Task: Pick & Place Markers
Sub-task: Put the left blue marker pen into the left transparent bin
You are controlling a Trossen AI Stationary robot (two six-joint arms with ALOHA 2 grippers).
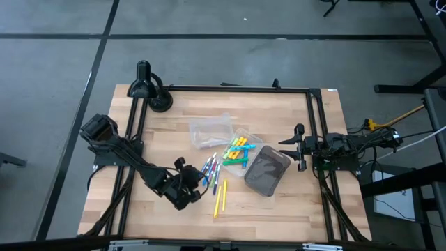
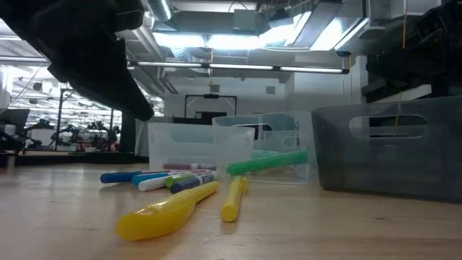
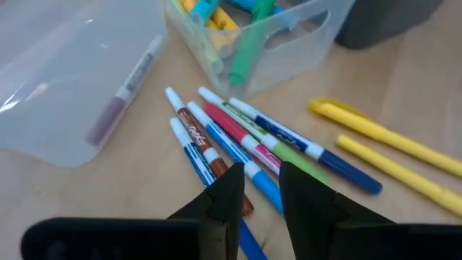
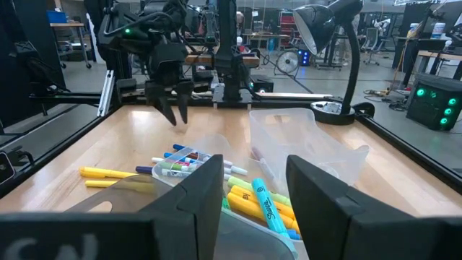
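Several thin markers in blue, red and green lie side by side on the wooden table, with two yellow ones beside them. More markers fill a clear tray, and a green one shows in it. My left gripper hovers over the near end of the loose cluster, slanting down, open, with a blue marker showing in the gap below its fingers. My right gripper waits open at the table's right side.
A second clear tray behind the cluster holds one dark marker. A dark grey bin stands right of the marker tray. A black lamp stands at the far left corner. A black frame rims the table.
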